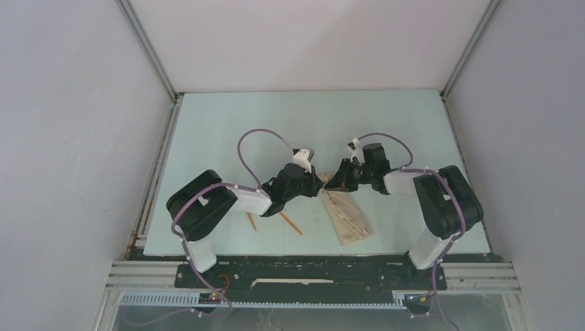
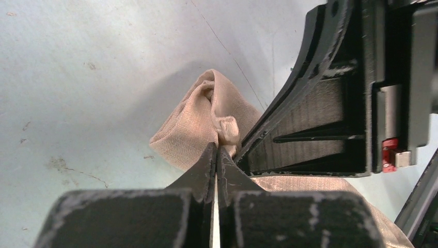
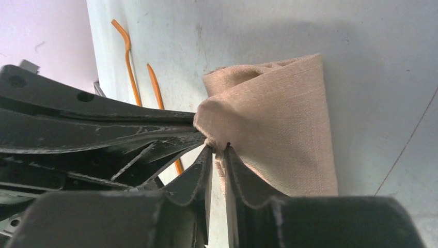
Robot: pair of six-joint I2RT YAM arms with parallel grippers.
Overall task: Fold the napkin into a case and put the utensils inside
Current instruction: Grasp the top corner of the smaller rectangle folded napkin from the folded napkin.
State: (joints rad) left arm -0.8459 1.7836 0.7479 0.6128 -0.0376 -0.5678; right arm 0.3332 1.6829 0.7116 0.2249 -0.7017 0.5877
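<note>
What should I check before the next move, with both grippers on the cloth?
1. Grip of left gripper on the napkin, far end: ok.
2. Grip of right gripper on that same end: ok.
3. Cloth folded into a narrow oblong: ok.
4. Pocket opening usable: cannot tell.
5. Both utensils lying apart from the cloth on the table: ok.
6. They are inside the fold: not ok.

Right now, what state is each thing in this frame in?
napkin: folded into a narrow oblong, far end bunched and pinched by both hands.
orange utensils: lying loose on the table, left of the napkin, not inside it.
left hand: shut on the napkin.
right hand: shut on the napkin.
</note>
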